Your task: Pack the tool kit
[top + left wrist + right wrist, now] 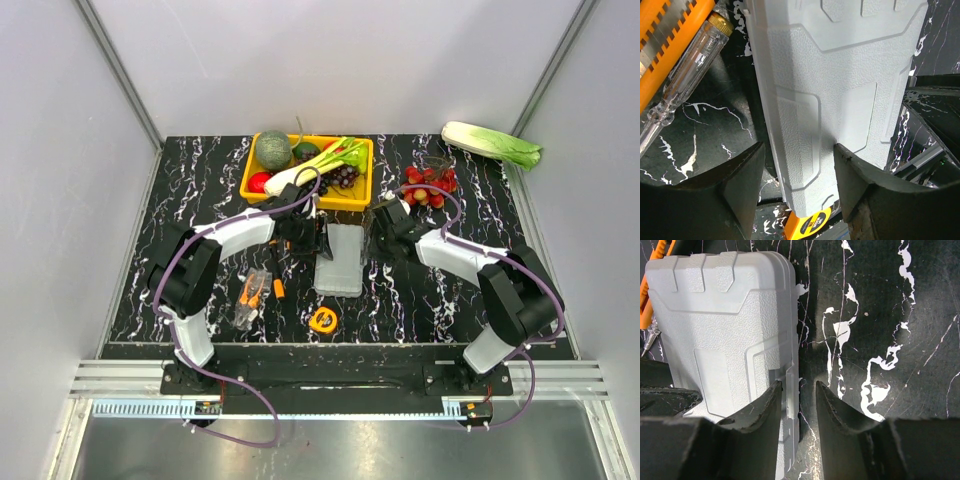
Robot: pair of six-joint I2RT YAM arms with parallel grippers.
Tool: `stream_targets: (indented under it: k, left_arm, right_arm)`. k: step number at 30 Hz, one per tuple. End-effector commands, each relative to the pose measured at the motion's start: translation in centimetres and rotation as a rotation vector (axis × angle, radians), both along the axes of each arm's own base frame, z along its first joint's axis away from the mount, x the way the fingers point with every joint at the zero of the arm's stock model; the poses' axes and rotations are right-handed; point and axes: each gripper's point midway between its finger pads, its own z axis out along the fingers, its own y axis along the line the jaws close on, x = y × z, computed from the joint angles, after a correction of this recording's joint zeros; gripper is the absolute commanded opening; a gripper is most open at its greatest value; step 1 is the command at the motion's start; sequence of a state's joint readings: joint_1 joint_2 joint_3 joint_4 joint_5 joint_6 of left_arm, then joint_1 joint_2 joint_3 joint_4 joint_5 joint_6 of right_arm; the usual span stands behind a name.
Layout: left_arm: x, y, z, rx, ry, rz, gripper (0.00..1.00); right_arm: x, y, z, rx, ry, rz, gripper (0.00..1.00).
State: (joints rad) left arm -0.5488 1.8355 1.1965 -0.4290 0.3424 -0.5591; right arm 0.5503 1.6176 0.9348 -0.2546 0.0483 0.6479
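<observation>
I am holding my left gripper [799,146] fairly wide, straddling the left long edge of the closed grey case [840,75]. One finger is lying against the textured shell and the other is standing just off the case's side edge, with mostly the case between them. I am holding my right gripper [799,383] narrow at the case's far right edge, with the rim sitting in the slot and a thin gap showing beside the outer finger, so it is not clamping.

Right of the case, bare black marbled table [890,340] is giving me room. Left of it, a clear-handled screwdriver [687,75] is lying close, with pliers [252,298] farther out. A tape measure [323,319] is sitting near the case's near left corner. The case's long axis is running from the yellow tray [247,182], just beyond its far end, toward my bases.
</observation>
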Motion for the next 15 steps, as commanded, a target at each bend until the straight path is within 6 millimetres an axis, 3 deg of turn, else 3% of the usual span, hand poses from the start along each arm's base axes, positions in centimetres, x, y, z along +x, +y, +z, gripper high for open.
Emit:
stream_targets:
  k: [1,10,15]
  left_arm:
    - [0.79,0.59,0.28,0.04,-0.03,0.008,0.61]
    - [0.95,0.38,0.18,0.036,-0.026,0.005,0.61]
    - [1.04,0.3,0.11,0.037,-0.024,0.003,0.61]
  right_arm:
    - [-0.99,-1.95,-1.25,-0.059,0.045,-0.029,0.38]
    - [-0.91,-2.62,-0.97,-0.056,0.038,-0.051,0.36]
    - [-1.29,-2.86,-1.31,-0.05,0.046,-0.055,0.42]
